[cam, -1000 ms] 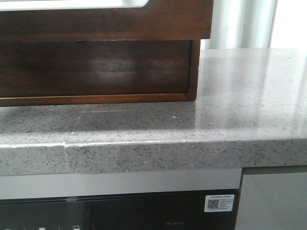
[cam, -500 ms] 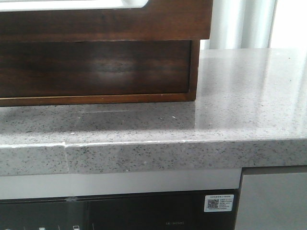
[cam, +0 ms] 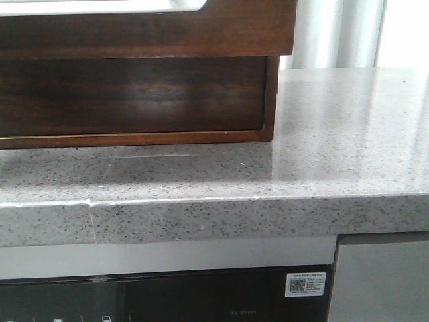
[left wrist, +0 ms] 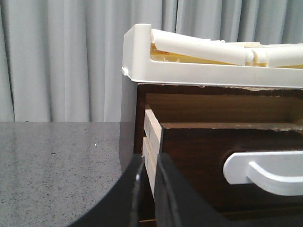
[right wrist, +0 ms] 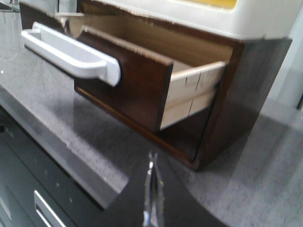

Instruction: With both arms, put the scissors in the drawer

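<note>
The drawer [right wrist: 137, 80] is pulled partway out of a dark wooden cabinet [right wrist: 246, 85]. It has a dark glossy front, a white handle [right wrist: 71, 49] and pale wooden sides. It also shows in the left wrist view [left wrist: 199, 156] and the front view [cam: 147, 33]. My right gripper [right wrist: 151, 163] is shut and empty. Only its grey fingers show, over the counter in front of the cabinet's corner. My left gripper [left wrist: 150, 163] is empty, its jaws a narrow gap apart, at the drawer's side corner. Neither gripper shows in the front view.
The cabinet stands on a grey speckled countertop [cam: 322, 134]. A white tray [left wrist: 142, 66] holding white pieces sits on top of the cabinet. A dark appliance panel [cam: 167, 295] lies below the counter's front edge. Grey curtains [left wrist: 57, 56] hang behind.
</note>
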